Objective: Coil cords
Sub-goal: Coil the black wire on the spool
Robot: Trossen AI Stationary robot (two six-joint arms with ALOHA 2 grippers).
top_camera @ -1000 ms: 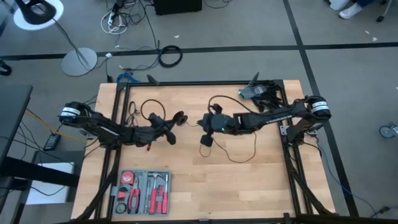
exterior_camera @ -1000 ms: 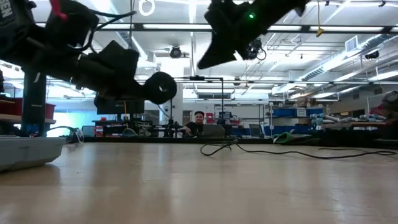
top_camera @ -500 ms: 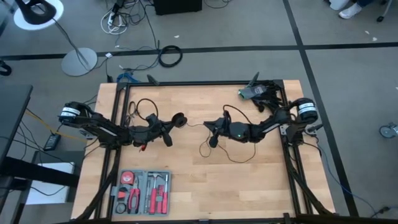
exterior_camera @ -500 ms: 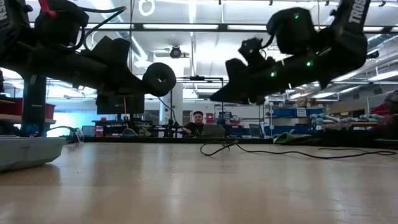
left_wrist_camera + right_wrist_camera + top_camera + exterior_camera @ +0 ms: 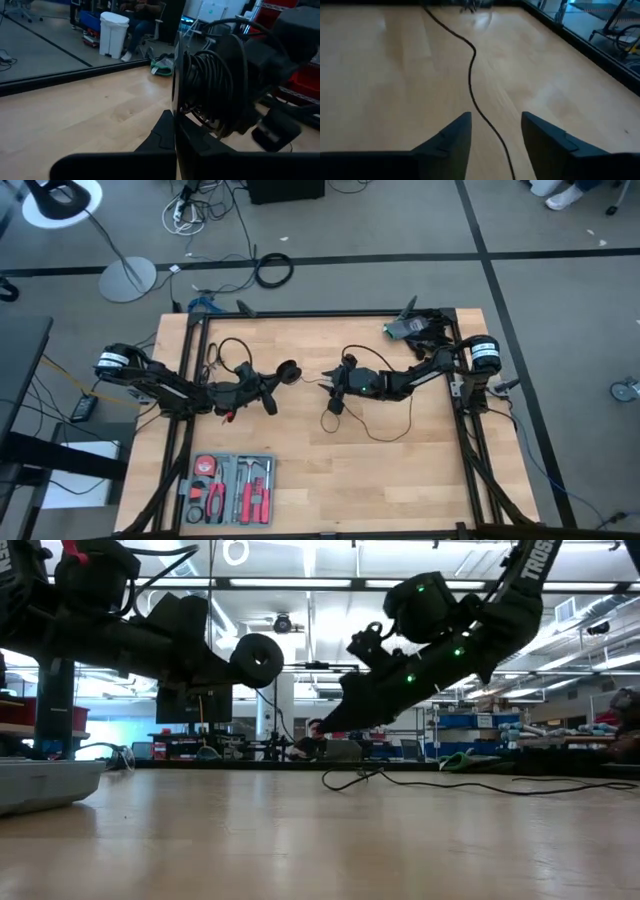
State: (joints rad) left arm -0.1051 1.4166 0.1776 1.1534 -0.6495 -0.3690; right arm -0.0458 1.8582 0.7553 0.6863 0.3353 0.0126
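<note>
Two arms, one cord (image 5: 385, 430) across the table (image 5: 300, 480); the right wrist view showed the right gripper (image 5: 492, 132) parted and empty, wire running between its fingers; the left wrist view showed the left gripper (image 5: 175, 135) closed on the wound puck (image 5: 200, 90).

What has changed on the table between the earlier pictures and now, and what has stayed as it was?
The right tool has stayed over the table's middle and dropped lower. It has spread its fingers wide, and the thin black cord runs on the wood between them, not gripped. The left tool has stayed shut, holding the round puck with cord wound on it above the table. The tool tray has not moved.
</note>
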